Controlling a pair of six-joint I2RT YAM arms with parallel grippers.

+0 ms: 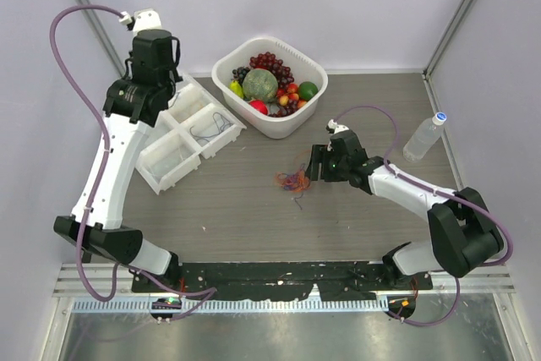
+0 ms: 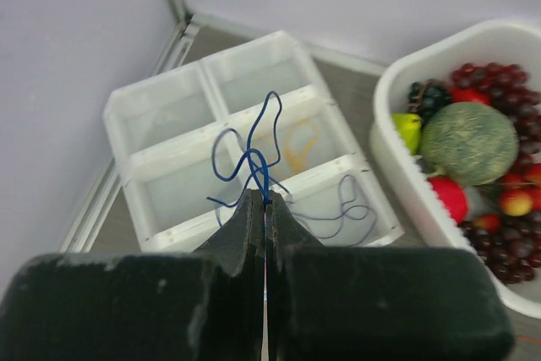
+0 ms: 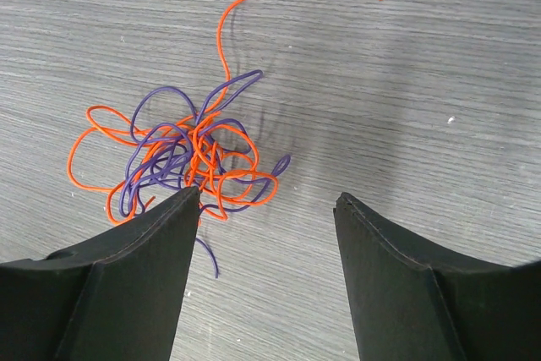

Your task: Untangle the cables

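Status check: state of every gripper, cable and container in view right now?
left gripper: shut on blue cable, above divider tray.
blue cable: pinched, free end in loose loops.
right gripper: open, empty, at tangle's edge.
orange-purple tangle: knotted, lying on table.
yellow cable: loose in a tray compartment.
bottle: upright, capped.
basin: full of fruit.

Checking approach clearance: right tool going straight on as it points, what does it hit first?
Probably the tangle of thin orange and purple wires, lying off-centre; else the grey wood-grain tabletop. Depth unclear.
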